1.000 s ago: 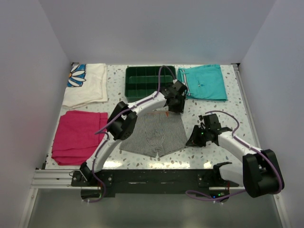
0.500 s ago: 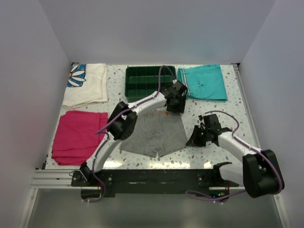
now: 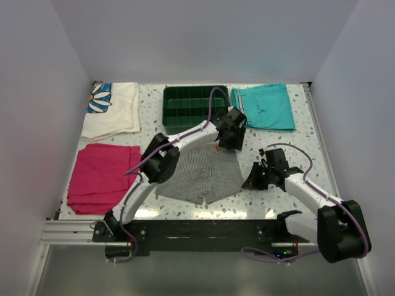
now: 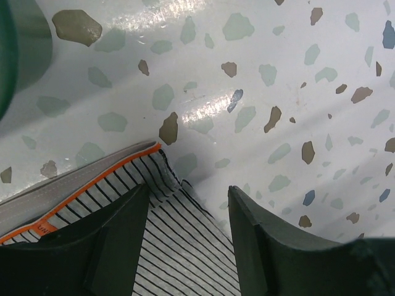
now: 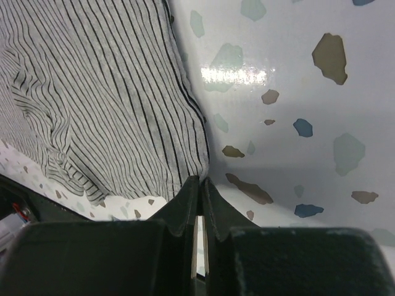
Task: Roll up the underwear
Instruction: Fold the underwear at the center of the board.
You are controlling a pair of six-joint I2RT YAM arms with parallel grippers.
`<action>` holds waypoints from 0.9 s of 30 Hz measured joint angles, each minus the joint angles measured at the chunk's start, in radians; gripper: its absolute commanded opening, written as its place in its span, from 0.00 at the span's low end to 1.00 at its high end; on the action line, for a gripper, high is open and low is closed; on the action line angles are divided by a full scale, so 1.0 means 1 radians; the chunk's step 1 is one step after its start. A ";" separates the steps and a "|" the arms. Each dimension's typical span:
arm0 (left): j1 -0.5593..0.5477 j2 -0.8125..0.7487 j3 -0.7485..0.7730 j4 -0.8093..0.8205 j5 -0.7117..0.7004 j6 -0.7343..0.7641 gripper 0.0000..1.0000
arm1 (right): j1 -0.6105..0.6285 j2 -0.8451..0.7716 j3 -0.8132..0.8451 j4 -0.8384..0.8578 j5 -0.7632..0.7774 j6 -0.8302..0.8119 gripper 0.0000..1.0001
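Note:
The underwear (image 3: pixel 200 172), grey-and-white striped with orange waistband trim, lies flat on the speckled table in front of the arms. My left gripper (image 3: pixel 227 142) is open, its jaws straddling the garment's far right corner. In the left wrist view (image 4: pixel 188 246) striped cloth (image 4: pixel 133 172) lies between the fingers, and the jaws do not grip it. My right gripper (image 3: pixel 250 183) is at the near right corner. In the right wrist view its jaws (image 5: pixel 199 182) are shut, pinching the hem of the underwear (image 5: pixel 105 92).
A green tray (image 3: pixel 165 105) stands at the back centre, just behind the left gripper. Teal shorts (image 3: pixel 265 106) lie back right. A magenta cloth (image 3: pixel 102 176) lies on the left, and a white flower-print cloth (image 3: pixel 114 110) back left. White walls enclose the table.
My left gripper has shifted slightly nearer and to the right over the garment's far corner. The right gripper and the underwear have barely moved.

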 measured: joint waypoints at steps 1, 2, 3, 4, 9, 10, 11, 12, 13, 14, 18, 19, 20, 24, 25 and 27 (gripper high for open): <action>-0.002 0.000 0.000 -0.001 0.000 0.000 0.59 | 0.000 -0.005 0.000 0.000 0.000 0.000 0.04; -0.003 0.000 0.000 -0.002 0.000 0.000 0.59 | 0.000 -0.007 0.000 0.000 0.000 0.000 0.04; -0.003 -0.001 0.000 -0.002 -0.001 0.000 0.59 | 0.000 -0.007 0.000 0.000 0.000 0.000 0.04; -0.003 -0.001 0.001 -0.005 -0.002 0.000 0.59 | 0.000 -0.007 0.000 0.000 0.000 0.000 0.04; -0.003 0.010 0.071 -0.063 -0.014 -0.001 0.56 | 0.000 -0.012 0.000 -0.002 0.000 0.000 0.04; -0.003 0.012 0.087 -0.064 -0.023 -0.001 0.55 | 0.000 -0.012 0.000 -0.002 0.000 0.000 0.04; -0.003 0.012 0.097 -0.064 -0.028 -0.002 0.54 | 0.000 -0.012 0.000 -0.003 0.000 -0.001 0.04; -0.001 0.012 0.102 -0.064 -0.031 -0.002 0.54 | 0.000 -0.013 0.000 -0.003 0.000 -0.001 0.04; 0.001 0.012 0.107 -0.064 -0.034 -0.003 0.54 | 0.000 -0.013 0.000 -0.004 0.000 -0.003 0.04; 0.002 0.013 0.109 -0.065 -0.035 -0.006 0.54 | 0.000 -0.015 0.000 -0.005 0.000 -0.004 0.04; 0.006 0.025 0.110 -0.068 -0.046 -0.008 0.53 | 0.000 -0.032 0.000 -0.011 0.000 -0.009 0.05; 0.006 0.030 0.110 -0.068 -0.046 -0.008 0.53 | 0.000 -0.035 0.000 -0.011 0.000 -0.010 0.05; 0.007 0.036 0.109 -0.068 -0.047 -0.008 0.53 | 0.000 -0.037 0.000 -0.012 0.000 -0.010 0.05; 0.011 0.052 0.105 -0.068 -0.048 -0.008 0.53 | 0.000 -0.038 0.000 -0.014 0.000 -0.011 0.06; 0.011 0.055 0.104 -0.068 -0.047 -0.008 0.52 | 0.000 -0.038 0.000 -0.015 0.000 -0.011 0.06; 0.011 0.058 0.104 -0.068 -0.048 -0.008 0.51 | 0.000 -0.038 0.000 -0.016 0.000 -0.012 0.06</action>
